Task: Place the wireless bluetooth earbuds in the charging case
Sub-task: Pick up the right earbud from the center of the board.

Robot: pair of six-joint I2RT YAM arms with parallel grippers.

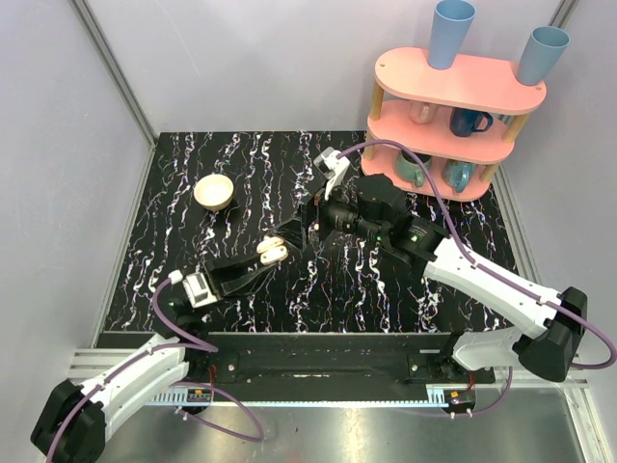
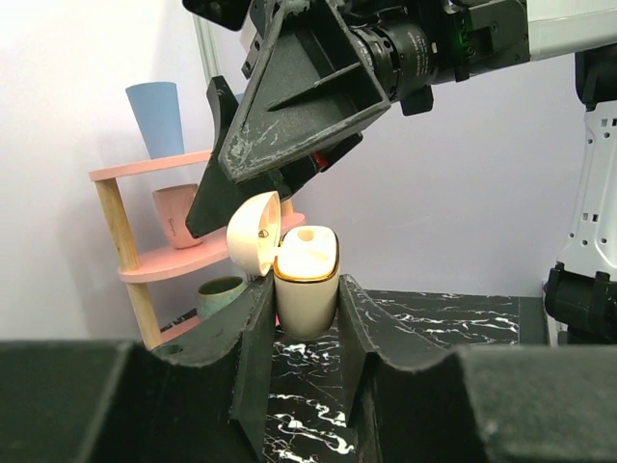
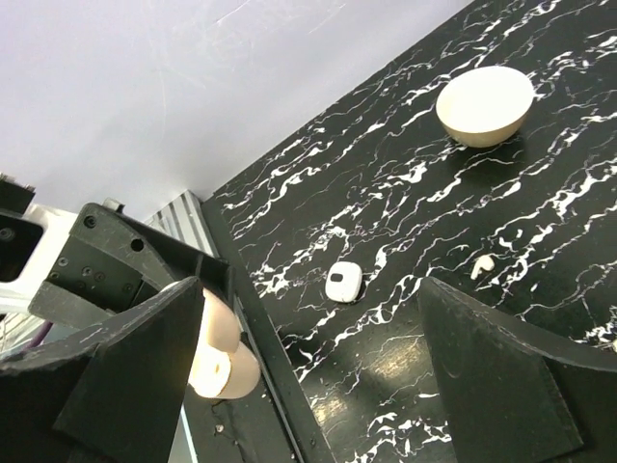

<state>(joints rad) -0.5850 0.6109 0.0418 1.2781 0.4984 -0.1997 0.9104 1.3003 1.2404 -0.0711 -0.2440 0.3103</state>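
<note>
Left end effector point(image 2: 306, 323): clamped on charging case point(image 2: 307, 275), which stands upright with its lid hinged open.
Right end effector point(image 3: 308, 289): just above the case, jaws spread wide, nothing in them.
Earbud point(image 3: 482, 262): loose on counter point(image 3: 405, 174), well apart from the case, away from bowl point(image 3: 485, 104).
Risk: the tiny, smooth bud may skid or flip under such broad jaws. A careless descent could knock the lid shut or twist the case.

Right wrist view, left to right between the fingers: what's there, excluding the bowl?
charging case, open and held off the table → small white rounded-square case on the table → earbud lying loose on the table
</note>
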